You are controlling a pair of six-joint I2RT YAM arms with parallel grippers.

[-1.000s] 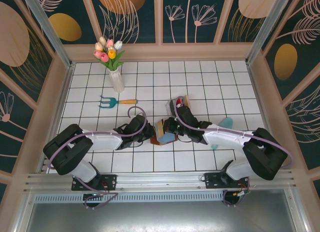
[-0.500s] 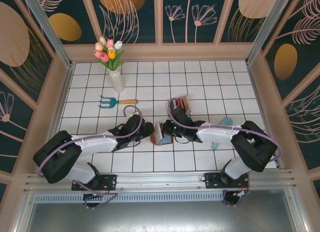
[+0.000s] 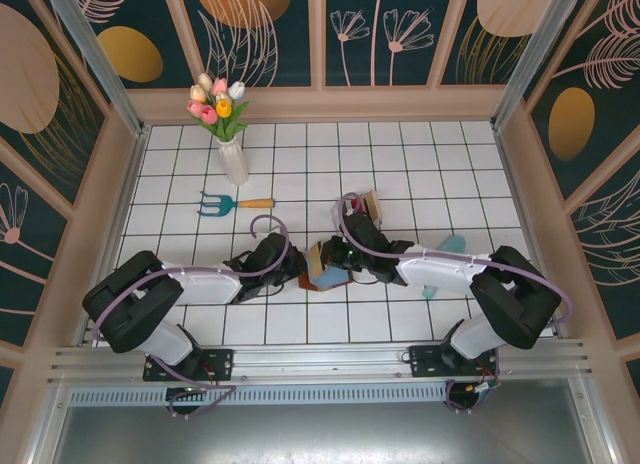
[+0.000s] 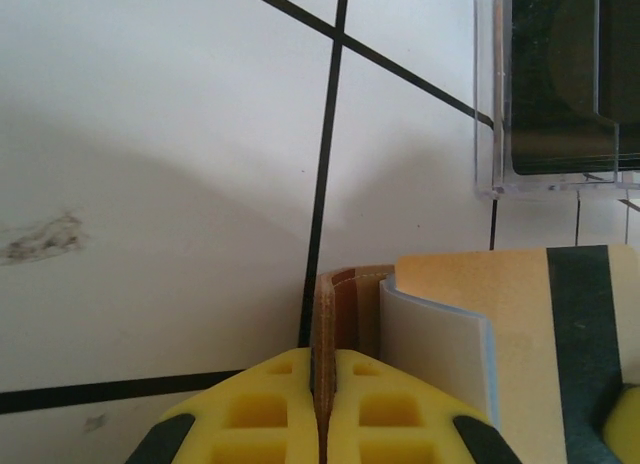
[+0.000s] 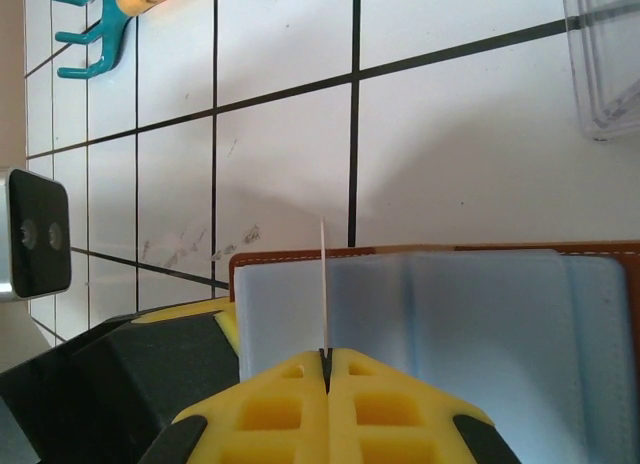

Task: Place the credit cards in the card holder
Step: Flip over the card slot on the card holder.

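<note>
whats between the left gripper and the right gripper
The brown card holder, seen in the top view: left gripper pinches its edge, right gripper pinches a thin card.

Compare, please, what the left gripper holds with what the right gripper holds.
The left gripper is shut on the brown leather edge of the card holder; the right gripper is shut on a thin credit card, seen edge-on. The left gripper's piece is thicker, while the right gripper's card shows as a bare line. Both are closed tight.
</note>
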